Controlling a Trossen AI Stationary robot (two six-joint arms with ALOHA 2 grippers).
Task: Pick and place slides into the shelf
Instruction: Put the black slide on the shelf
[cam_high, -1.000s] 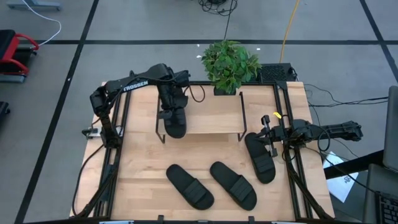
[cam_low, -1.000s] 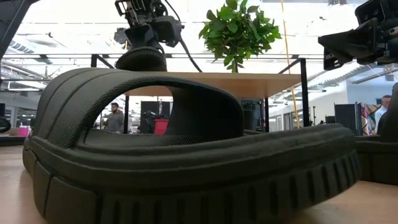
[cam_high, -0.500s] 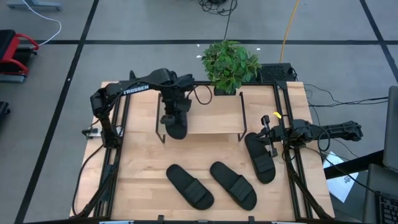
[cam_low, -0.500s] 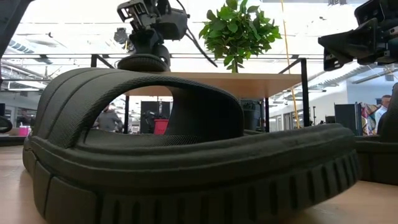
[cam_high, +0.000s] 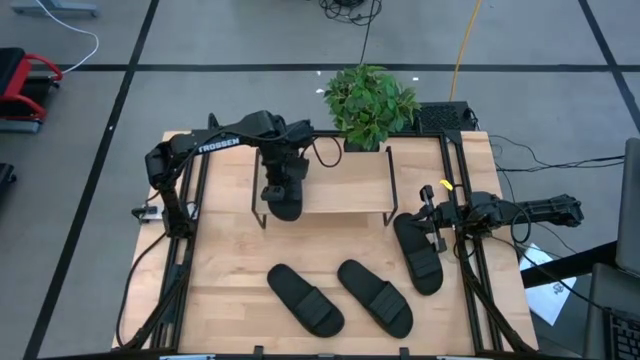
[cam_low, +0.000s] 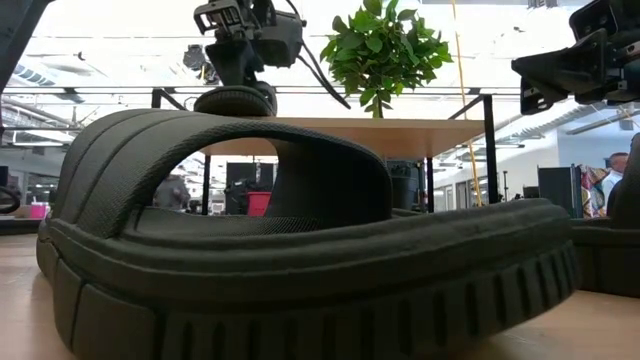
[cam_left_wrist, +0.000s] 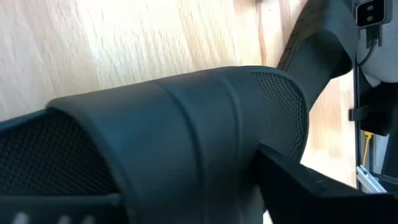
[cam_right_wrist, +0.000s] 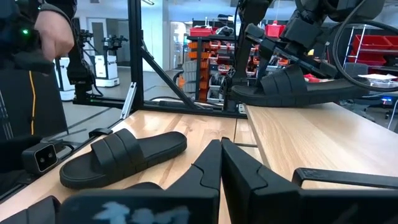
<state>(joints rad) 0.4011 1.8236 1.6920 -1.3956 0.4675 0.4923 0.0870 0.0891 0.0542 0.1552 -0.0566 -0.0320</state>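
Fingers of the left gripper (cam_high: 284, 186) straddle the black ribbed-strap slide (cam_high: 284, 203) on the light plank-topped wire shelf (cam_high: 345, 190), seemingly releasing; right gripper (cam_high: 436, 222), pinched shut, waits beside it. Light, flexible foam: grip the strap.

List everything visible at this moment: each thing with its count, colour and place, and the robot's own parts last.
Slides: four, black. One on the shelf's left end; two on the table's front, side by side; one by the table's right edge.
Shelf: one, light wood top on black wire legs, at the table's back.
Plant: one, green, behind the shelf.
Table: one, light wood.
Person: one, dark clothing, beyond the table in the right wrist view.
Left gripper: over the slide on the shelf, fingers parting.
Right gripper: shut, waiting above the right-edge slide.
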